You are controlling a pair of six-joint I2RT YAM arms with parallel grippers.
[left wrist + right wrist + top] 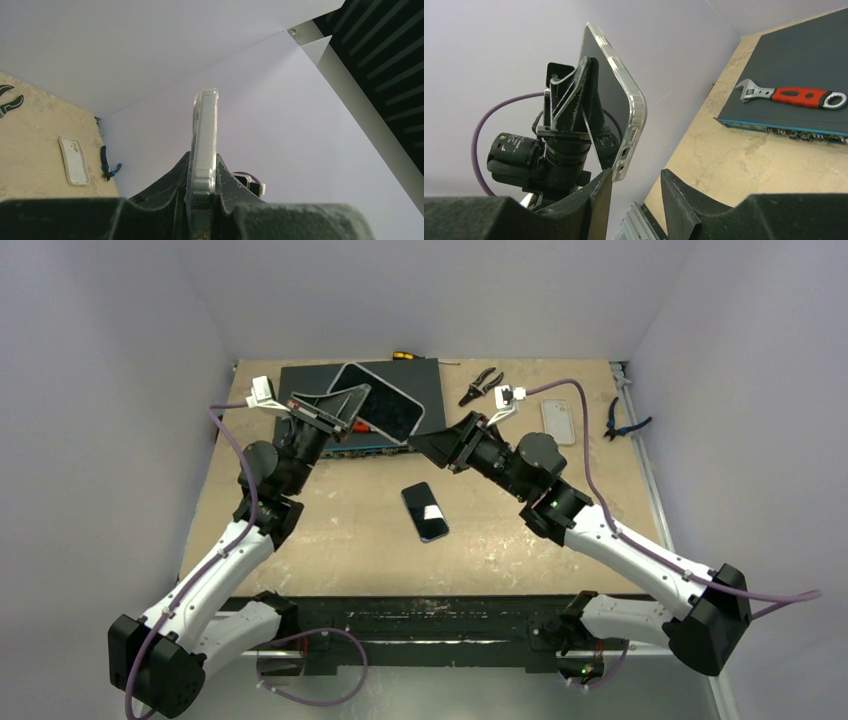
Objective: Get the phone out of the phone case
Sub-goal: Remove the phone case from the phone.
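Note:
My left gripper (343, 406) is shut on a clear-rimmed phone case (381, 400) and holds it tilted in the air over the back of the table. A dark face fills the case (610, 95). I cannot tell whether that face is a phone. The left wrist view shows the case (204, 135) edge-on, pinched between the fingers of the left gripper (202, 162). My right gripper (420, 443) points at the case's lower end. The right gripper (635, 176) is open, and the case's bottom corner sits just off its left fingertip (605, 178). A black phone (425, 511) lies flat mid-table.
A dark, flat electronics unit lies at the back with a red-handled wrench (791, 96) on it. A white case (558, 420) lies at the right, with pliers (481, 385) and blue-handled pliers (622, 421) near it. A screwdriver (403, 356) rests by the back wall.

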